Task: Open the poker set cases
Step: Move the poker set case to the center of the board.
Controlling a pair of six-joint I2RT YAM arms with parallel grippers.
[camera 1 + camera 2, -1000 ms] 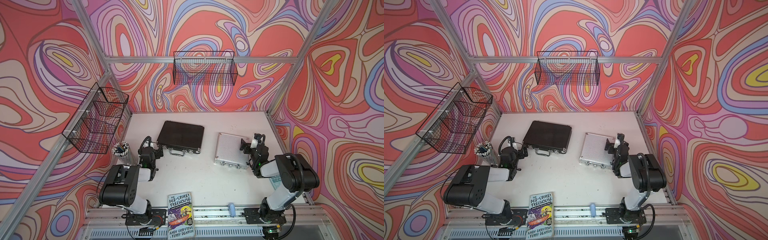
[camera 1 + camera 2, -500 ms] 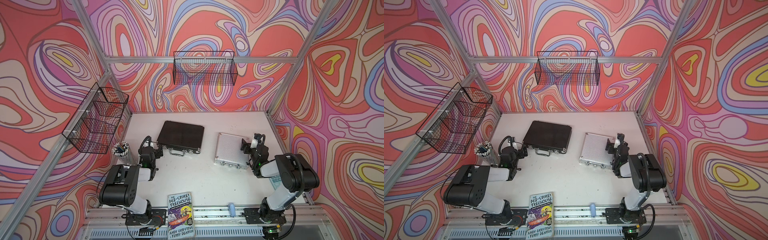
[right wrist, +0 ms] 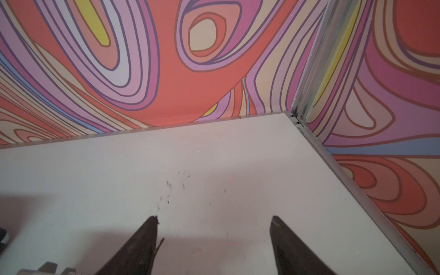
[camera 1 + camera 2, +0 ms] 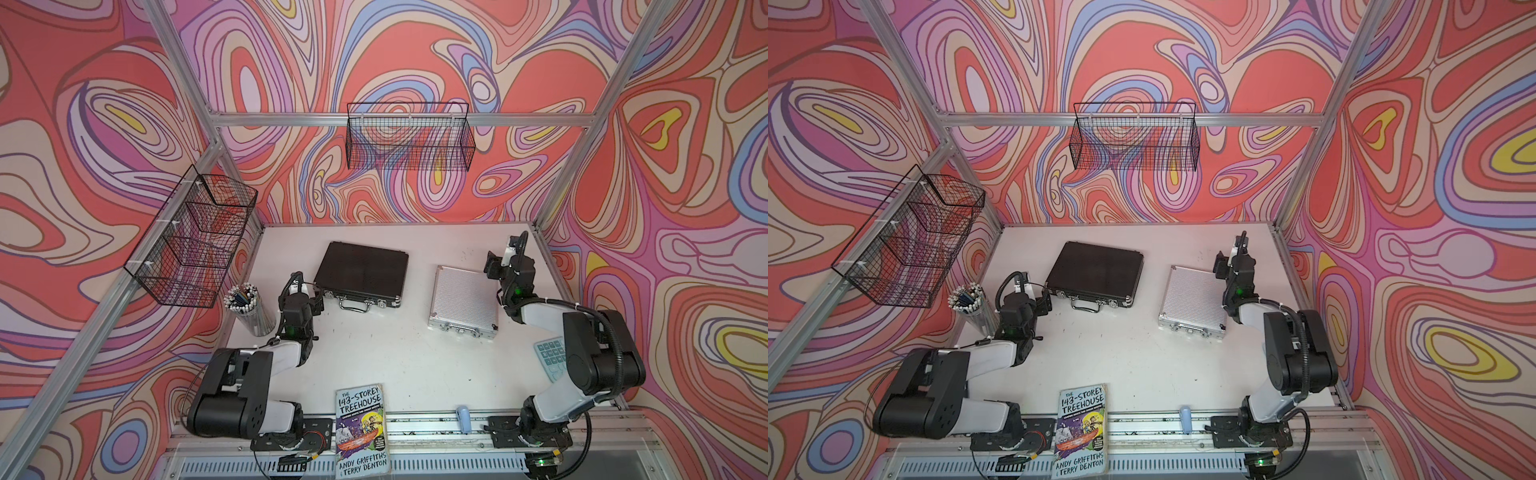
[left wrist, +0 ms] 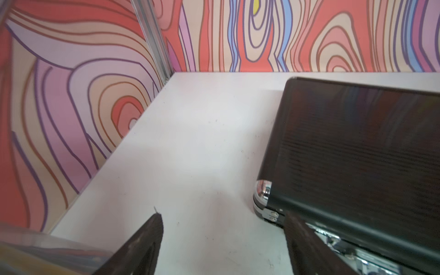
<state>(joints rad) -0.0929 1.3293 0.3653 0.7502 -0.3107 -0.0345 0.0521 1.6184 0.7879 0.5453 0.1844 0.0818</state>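
**Both cases shut, both grippers spread and empty**

The black case [image 4: 360, 274] lies flat and closed on the white bench [image 4: 399, 353], with its handle toward the robot. The silver case [image 4: 464, 297] lies closed to its right, apart from it. The left gripper [image 5: 223, 215] sits at the black case's near left corner. Its jaws are parted with only bare bench between them, and one jaw is just in front of the case's latch side. The right gripper [image 3: 213, 217] stands beside the silver case's far right corner, jaws likewise parted, gripping nothing
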